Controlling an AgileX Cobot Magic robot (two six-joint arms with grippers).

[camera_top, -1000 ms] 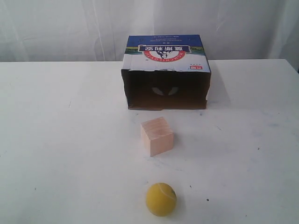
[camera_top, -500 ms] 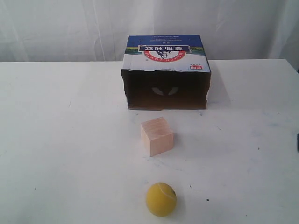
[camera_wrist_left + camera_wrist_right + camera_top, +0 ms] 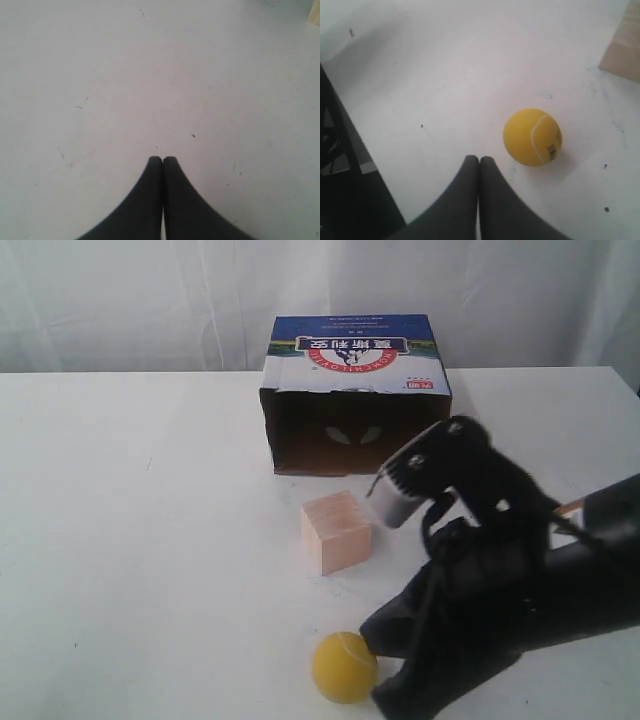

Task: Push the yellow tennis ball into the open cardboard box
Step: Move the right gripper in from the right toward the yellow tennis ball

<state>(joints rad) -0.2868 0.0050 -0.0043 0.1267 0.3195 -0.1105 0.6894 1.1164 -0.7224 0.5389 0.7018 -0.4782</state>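
Observation:
The yellow tennis ball (image 3: 345, 667) lies on the white table near its front edge; in the right wrist view the ball (image 3: 532, 136) shows a pale seam and a small dark mark. My right gripper (image 3: 390, 685) (image 3: 479, 159) is shut and empty, well above the table, its tips not yet down at the ball; they do not touch it. The open cardboard box (image 3: 355, 390) lies at the back, its dark opening facing the ball. My left gripper (image 3: 162, 159) is shut above bare table and is out of the exterior view.
A pale wooden cube (image 3: 336, 531) (image 3: 622, 50) stands on the table (image 3: 150, 540) between the ball and the box opening. The right arm's dark body (image 3: 520, 590) covers the right front of the table. White curtains hang behind.
The right arm has swung in from the right edge of the exterior view and brought its shut gripper down toward the ball, still well above it. Ball, cube and box have not moved.

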